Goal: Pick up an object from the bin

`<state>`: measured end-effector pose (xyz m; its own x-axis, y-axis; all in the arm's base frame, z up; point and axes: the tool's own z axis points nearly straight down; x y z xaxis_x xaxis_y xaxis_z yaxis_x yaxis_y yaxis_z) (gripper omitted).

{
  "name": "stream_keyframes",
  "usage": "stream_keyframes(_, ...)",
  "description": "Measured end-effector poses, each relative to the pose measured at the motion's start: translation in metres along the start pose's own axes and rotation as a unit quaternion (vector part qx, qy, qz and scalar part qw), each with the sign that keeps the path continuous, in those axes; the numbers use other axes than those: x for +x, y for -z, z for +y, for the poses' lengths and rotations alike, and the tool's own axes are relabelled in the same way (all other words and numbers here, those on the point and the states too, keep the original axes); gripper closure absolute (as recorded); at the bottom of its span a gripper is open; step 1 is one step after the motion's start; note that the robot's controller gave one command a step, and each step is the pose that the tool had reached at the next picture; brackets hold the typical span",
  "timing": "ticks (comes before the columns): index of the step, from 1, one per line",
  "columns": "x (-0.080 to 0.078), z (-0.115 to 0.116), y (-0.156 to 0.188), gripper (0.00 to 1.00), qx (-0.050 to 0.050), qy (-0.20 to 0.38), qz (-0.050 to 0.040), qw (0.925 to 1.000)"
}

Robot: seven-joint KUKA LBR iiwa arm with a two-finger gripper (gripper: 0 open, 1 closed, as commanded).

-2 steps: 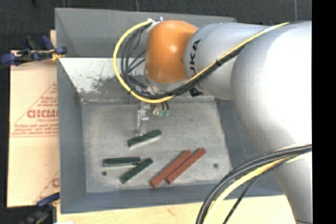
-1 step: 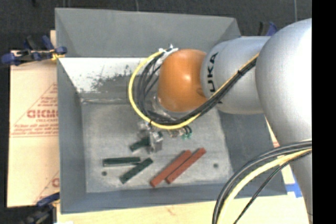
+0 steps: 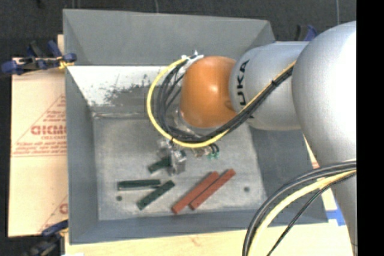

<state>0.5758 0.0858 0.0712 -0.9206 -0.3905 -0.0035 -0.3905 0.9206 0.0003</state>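
Nearest the lens is the arm [image 3: 324, 87], its pale grey link coming in over the bin's right edge and ending in an orange wrist cover [image 3: 204, 92] ringed with cables, above the middle of the bin [image 3: 81, 147]; from the bin's left wall rightward the floor is bare until a flat dark green bar [image 3: 139, 184] lying roughly along the near wall; just right of it a second dark green bar [image 3: 155, 195] slants up toward the centre; above these a short dark green piece [image 3: 159, 166] lies tilted, its right end just beside or under the metal tip of the fingers [image 3: 172, 159]; whether the fingers are open, closed or round that piece I cannot tell, since the wrist hides them; the short piece is, I judge, the likeliest pick, lying left of the tip and a little toward the near wall, its long axis running lower left to upper right; a close across that axis would suit; a small green thing [image 3: 211, 154] sits just right of the tip; further right two red-brown bars [image 3: 204, 190] lie touching side by side, slanting up toward the right wall; the walls stand well apart from the tip, so a straight lift looks unhindered.
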Motion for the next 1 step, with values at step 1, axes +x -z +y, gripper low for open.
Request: stream_keyframes(1,0.0095,-0.0056,0.1434,1.00,0.001,0.019,-0.0015,0.9998)
